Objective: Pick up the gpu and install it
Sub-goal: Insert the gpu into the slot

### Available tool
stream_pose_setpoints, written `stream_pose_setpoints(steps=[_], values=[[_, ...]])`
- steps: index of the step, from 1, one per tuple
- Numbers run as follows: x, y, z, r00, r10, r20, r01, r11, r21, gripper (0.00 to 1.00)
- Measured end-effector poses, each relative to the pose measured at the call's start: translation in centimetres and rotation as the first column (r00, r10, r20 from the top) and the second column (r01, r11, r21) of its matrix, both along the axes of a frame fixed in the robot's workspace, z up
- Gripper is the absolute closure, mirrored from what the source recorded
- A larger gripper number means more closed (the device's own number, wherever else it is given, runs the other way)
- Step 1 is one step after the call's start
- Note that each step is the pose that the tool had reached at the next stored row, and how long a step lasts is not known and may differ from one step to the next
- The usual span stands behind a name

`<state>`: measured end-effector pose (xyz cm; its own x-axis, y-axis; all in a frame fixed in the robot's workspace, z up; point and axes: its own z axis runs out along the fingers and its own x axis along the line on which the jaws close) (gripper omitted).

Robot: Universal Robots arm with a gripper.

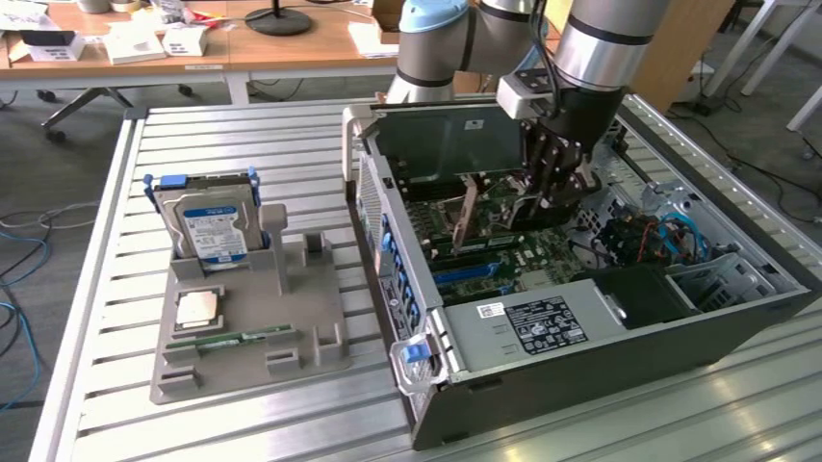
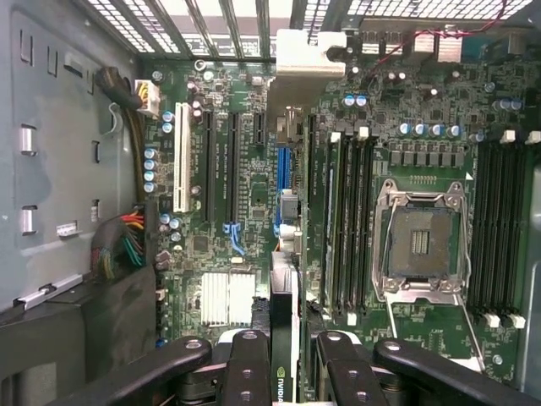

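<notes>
Inside the open computer case [image 1: 603, 371], gripper [image 2: 293, 364] clenched on the gpu [image 2: 283, 313], card held edge-on between its fingers [image 2: 249, 359], reaching ahead of the fingertips over the motherboard [image 2: 194, 245], expansion slots [image 2: 205, 165] to one side, empty CPU socket [image 2: 420, 241] to the other

The gpu [image 2: 283, 296] stands edge-on in the gripper [image 2: 292, 342], over the motherboard [image 2: 228, 194] inside the case [image 1: 617, 356]. Well apart from the gripper, outside the case, the hard drive [image 1: 212, 231] stands in the holder [image 1: 308, 318].
</notes>
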<state>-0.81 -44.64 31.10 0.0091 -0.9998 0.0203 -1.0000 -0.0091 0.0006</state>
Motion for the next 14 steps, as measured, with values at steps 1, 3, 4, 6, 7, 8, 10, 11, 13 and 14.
stream_pose_setpoints(steps=[1,3,4,6,7,8,10,11,13,14], values=[[0.0,0.00,-0.06,1.0000,0.000,-0.0001,0.000,1.0000,-0.0003,0.74],[0.0,0.00,-0.25,1.0000,0.000,-0.0001,0.000,1.0000,-0.0003,0.74],[0.0,0.00,-0.35,1.0000,0.000,-0.0001,0.000,1.0000,-0.0002,0.74],[0.0,0.00,-0.57,1.0000,0.000,-0.0001,0.000,1.0000,-0.0003,0.74],[0.0,0.00,-0.68,1.0000,0.000,-0.0001,0.000,1.0000,-0.0003,0.74],[0.0,0.00,-0.79,1.0000,0.000,-0.0001,0.000,1.0000,-0.0003,0.74],[0.0,0.00,-1.02,1.0000,0.000,-0.0001,0.000,1.0000,-0.0002,0.74],[0.0,0.00,-1.12,1.0000,0.000,-0.0001,0.000,1.0000,-0.0003,0.74],[0.0,0.00,-1.32,1.0000,0.000,-0.0001,0.000,1.0000,-0.0003,0.74],[0.0,0.00,-1.41,1.0000,0.000,-0.0001,0.000,1.0000,-0.0003,0.74]])
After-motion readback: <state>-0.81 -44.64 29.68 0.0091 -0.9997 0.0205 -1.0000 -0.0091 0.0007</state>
